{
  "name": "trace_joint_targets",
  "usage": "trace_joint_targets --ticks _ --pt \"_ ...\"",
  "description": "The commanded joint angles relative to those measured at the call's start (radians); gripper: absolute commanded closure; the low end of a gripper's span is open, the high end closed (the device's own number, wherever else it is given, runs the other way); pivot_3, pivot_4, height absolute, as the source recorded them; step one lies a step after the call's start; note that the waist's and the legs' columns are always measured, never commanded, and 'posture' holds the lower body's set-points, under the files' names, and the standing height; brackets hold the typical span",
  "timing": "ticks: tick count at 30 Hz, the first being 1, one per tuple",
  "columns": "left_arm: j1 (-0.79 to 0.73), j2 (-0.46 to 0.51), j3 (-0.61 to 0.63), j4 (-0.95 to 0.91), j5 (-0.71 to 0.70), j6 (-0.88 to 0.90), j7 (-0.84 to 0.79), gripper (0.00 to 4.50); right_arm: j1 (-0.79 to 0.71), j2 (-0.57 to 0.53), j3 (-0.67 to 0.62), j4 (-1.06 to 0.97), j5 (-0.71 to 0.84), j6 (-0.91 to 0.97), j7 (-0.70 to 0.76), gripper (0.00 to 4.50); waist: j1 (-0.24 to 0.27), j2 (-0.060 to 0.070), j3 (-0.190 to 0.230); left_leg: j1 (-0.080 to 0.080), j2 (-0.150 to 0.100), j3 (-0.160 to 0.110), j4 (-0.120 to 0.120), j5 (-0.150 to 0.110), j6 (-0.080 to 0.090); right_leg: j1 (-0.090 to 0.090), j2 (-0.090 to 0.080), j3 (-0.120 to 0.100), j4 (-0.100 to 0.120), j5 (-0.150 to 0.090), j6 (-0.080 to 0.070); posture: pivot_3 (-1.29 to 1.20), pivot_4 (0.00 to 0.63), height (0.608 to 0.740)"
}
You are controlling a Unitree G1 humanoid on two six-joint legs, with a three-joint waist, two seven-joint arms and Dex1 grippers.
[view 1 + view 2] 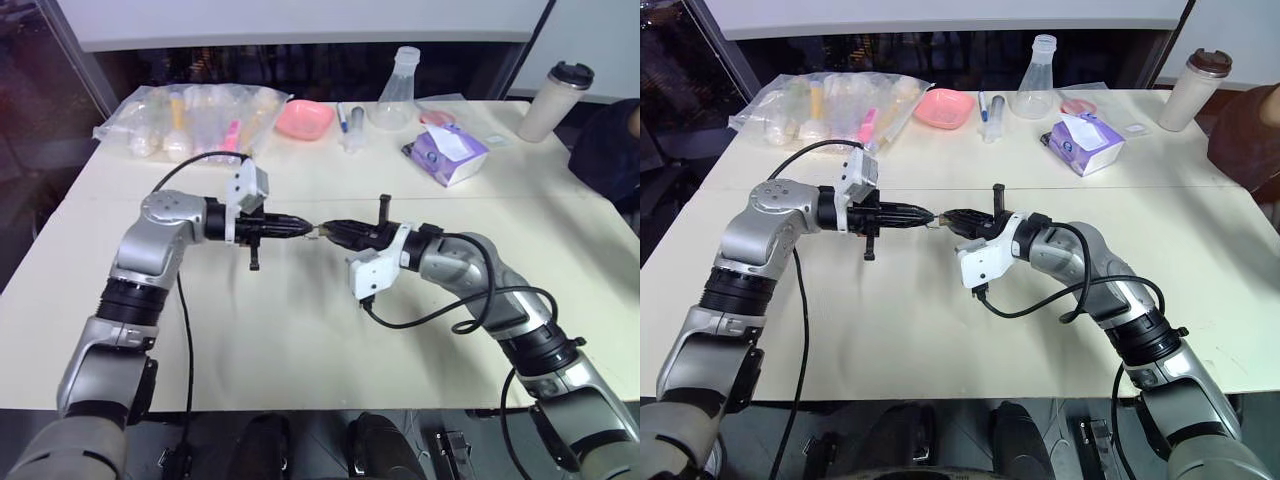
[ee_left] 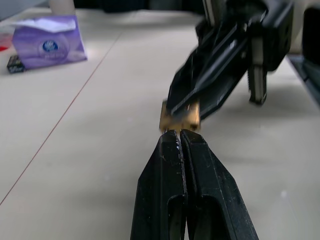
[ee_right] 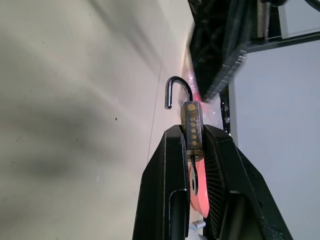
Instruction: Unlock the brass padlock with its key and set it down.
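The brass padlock (image 3: 193, 125) is pinched between the fingers of my right gripper (image 3: 192, 131), held above the middle of the table (image 1: 300, 340). Its silvery shackle (image 3: 178, 89) stands swung open, one end free. A thin silvery key (image 3: 194, 176) hangs from the padlock's underside, between the right fingers. My left gripper (image 2: 179, 133) is shut, and its tips meet the padlock (image 2: 180, 118) head-on. I cannot tell whether they touch it or hold anything. From above, both grippers (image 1: 308, 229) (image 1: 326, 230) point at each other, tip to tip.
Along the table's far side lie a plastic bag of items (image 1: 190, 122), a pink dish (image 1: 304, 119), a glass flask (image 1: 397, 95), a purple tissue pack (image 1: 450, 153) and a lidded cup (image 1: 555, 100). A person's sleeve (image 1: 610, 150) shows at the right edge.
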State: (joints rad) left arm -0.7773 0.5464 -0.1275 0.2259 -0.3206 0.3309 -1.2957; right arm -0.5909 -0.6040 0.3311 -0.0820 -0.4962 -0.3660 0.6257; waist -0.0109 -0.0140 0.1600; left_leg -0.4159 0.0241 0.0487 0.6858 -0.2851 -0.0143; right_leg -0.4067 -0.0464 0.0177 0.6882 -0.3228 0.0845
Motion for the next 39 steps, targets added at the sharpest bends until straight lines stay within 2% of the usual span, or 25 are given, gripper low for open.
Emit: trace_joint_targets --ticks 1,11,19,25,33,39 --pt "-0.006 -0.012 -0.004 0.011 0.024 -0.046 0.024 4.45 -0.028 0.005 -0.025 -0.033 0.019 -0.008 -0.005 4.5 0.0 0.0 0.0 0.0 0.0 0.0 0.0 0.0 0.0 0.0 0.0 0.0 0.0 0.0 0.0 0.0 0.15 0.715" --pt "-0.022 -0.042 -0.004 0.094 0.056 -0.11 0.052 4.45 -0.031 0.007 -0.027 -0.04 0.022 -0.003 0.004 4.5 -0.003 0.0 0.0 0.0 0.0 0.0 0.0 0.0 0.0 0.0 0.0 0.0 0.0 0.0 0.0 0.0 0.15 0.715" --pt "0.013 -0.035 0.018 0.006 -0.031 -0.02 0.002 4.45 -0.025 0.003 -0.032 -0.039 0.024 -0.005 0.006 4.5 -0.003 0.0 0.0 0.0 0.0 0.0 0.0 0.0 0.0 0.0 0.0 0.0 0.0 0.0 0.0 0.0 0.15 0.715" --pt "0.031 -0.005 -0.002 -0.031 -0.021 0.006 -0.013 4.45 -0.026 0.003 -0.032 -0.038 0.029 -0.004 0.006 4.5 -0.003 0.0 0.0 0.0 0.0 0.0 0.0 0.0 0.0 0.0 0.0 0.0 0.0 0.0 0.0 0.0 0.15 0.715" --pt "0.011 -0.026 -0.002 0.043 0.059 -0.085 0.075 4.45 -0.032 0.007 -0.03 -0.032 0.031 -0.004 0.006 4.5 -0.002 0.0 0.0 0.0 0.0 0.0 0.0 0.0 0.0 0.0 0.0 0.0 0.0 0.0 0.0 0.0 0.15 0.715" --pt "-0.003 -0.04 0.035 0.069 0.041 -0.104 0.101 4.45 -0.008 0.021 -0.023 -0.025 0.046 0.014 0.009 4.5 -0.003 0.0 0.0 0.0 0.0 0.0 0.0 0.0 0.0 0.0 0.0 0.0 0.0 0.0 0.0 0.0 0.15 0.715"
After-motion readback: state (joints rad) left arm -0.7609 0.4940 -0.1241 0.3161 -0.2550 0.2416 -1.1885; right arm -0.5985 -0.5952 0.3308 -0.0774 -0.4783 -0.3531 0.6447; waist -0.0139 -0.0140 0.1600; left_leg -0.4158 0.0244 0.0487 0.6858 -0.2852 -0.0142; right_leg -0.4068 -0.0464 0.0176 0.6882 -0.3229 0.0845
